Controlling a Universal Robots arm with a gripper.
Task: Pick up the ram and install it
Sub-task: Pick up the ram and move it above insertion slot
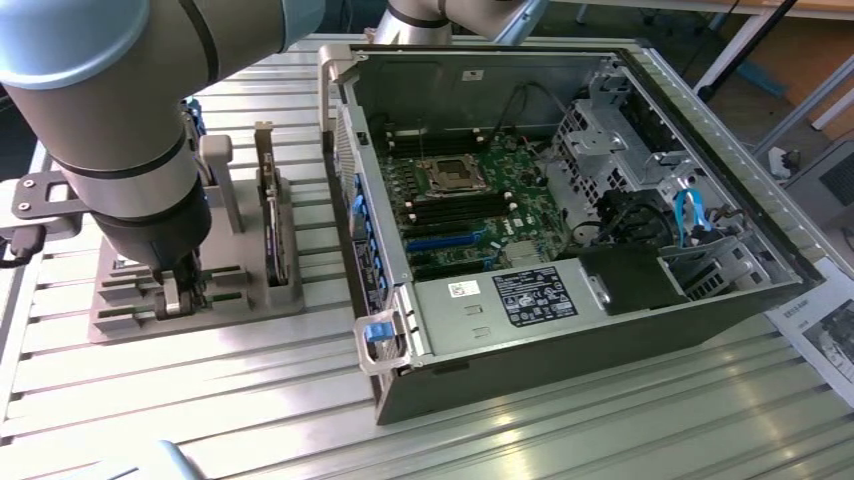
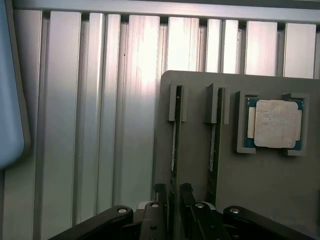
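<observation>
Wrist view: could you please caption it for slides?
Open jaws straddle one ram in its grey holder, processor alongside.

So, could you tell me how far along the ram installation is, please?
Nothing looks finished: the ram and its twin stand in the grey holder. In hand: the open hand straddles the ram, not yet gripping. Left: lifting it and seating it on the motherboard in the open case.
</observation>
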